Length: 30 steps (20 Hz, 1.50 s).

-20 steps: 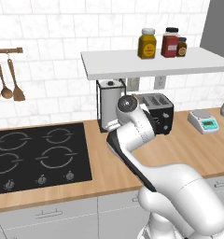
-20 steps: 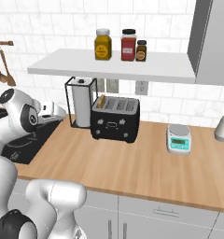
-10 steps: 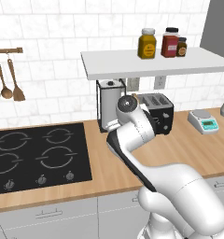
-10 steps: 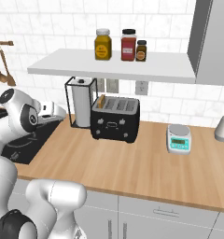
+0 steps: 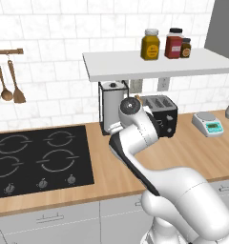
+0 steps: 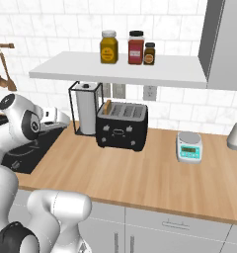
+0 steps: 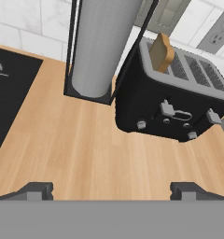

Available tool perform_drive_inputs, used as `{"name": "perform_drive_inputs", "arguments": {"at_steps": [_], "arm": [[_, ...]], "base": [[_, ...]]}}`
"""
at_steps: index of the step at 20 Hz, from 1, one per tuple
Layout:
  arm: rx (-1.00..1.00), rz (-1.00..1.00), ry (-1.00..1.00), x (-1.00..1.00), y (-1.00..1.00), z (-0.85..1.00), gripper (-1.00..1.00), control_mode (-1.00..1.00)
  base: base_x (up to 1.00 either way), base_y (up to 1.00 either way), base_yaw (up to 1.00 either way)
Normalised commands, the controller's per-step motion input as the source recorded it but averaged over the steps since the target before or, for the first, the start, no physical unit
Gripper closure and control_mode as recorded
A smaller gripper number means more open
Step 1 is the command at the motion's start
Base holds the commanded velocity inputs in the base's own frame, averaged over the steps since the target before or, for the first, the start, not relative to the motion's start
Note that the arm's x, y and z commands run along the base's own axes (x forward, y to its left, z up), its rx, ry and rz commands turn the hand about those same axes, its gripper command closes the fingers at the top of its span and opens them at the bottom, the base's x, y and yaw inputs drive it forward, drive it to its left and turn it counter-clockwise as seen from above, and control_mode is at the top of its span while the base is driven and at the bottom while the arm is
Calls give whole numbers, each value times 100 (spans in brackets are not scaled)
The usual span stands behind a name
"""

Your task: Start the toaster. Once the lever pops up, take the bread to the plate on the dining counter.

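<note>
Wooden wall counter (image 6: 140, 173) is seen beneath a white shelf (image 6: 120, 69). Against the wall, the toaster (image 6: 121, 126) is placed just beside a paper-towel roll (image 6: 86, 107), with the bread (image 7: 161, 52) raised from 1 end slot. The gripper (image 7: 111, 190) is spread wide, nothing held, short of the toaster.

White arm bends forward at the elbow, wrist angled down, gripper (image 7: 111, 189) hovering low with its jaws spread wide, empty.

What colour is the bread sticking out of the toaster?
Light tan with a darker, orange-brown crust; the bread in the black toaster shows best in the hand view.
</note>
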Motion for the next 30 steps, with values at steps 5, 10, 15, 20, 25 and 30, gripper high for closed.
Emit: {"name": "perform_drive_inputs", "arguments": {"at_steps": [5, 10, 15, 20, 25, 30], "arm": [[0, 0, 0, 0, 0, 0, -100, -100], [0, 0, 0, 0, 0, 0, -100, -100], [0, 0, 0, 0, 0, 0, -100, -100], [0, 1, 0, 4, -1, 0, -100, -100], [2, 1, -19, 0, -45, 11, -100, -100], [27, 0, -22, 21, -84, 30, -100, -100]], "base": [[0, 0, 0], [0, 0, 0], [0, 0, 0], [0, 0, 0], [0, 0, 0], [0, 0, 0]]}}
